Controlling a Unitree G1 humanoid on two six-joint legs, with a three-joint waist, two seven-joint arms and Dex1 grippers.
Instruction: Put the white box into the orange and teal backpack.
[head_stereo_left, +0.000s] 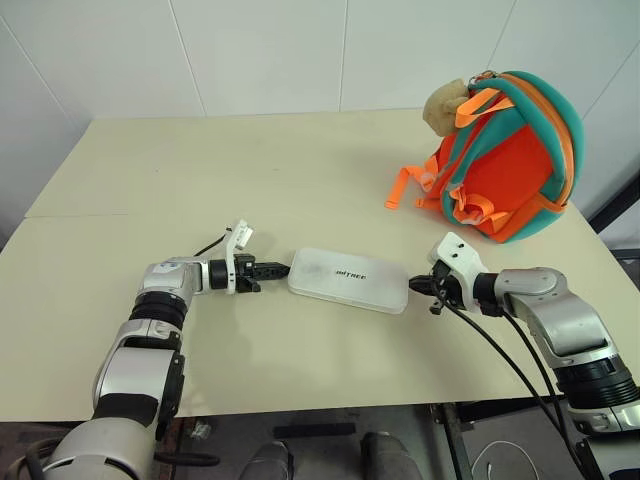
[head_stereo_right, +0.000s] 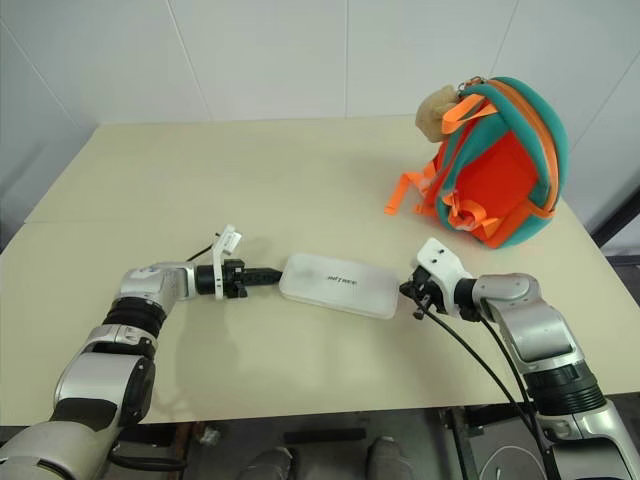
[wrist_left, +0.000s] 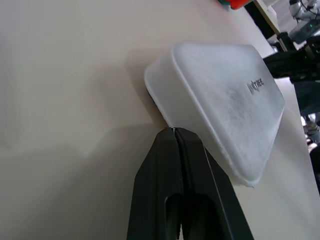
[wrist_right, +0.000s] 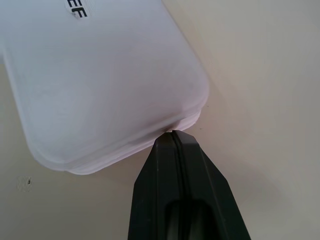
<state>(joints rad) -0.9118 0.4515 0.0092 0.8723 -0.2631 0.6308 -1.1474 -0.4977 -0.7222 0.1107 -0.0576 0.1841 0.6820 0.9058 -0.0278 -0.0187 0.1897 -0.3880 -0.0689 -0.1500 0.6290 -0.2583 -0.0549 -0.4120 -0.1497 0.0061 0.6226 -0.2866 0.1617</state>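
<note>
White box (head_stereo_left: 348, 280) flat near tabletop (head_stereo_left: 250, 180) front edge, pinched endwise between both closed-fingered hands: left hand (head_stereo_left: 283, 269), right hand (head_stereo_left: 411, 284). Orange and teal backpack (head_stereo_left: 505, 155) upright at far right corner.

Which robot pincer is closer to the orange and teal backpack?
The right. The right pincer, shut, sits at the white box's end on the backpack's side of the table. The left pincer, also shut, is at the box's far end.
</note>
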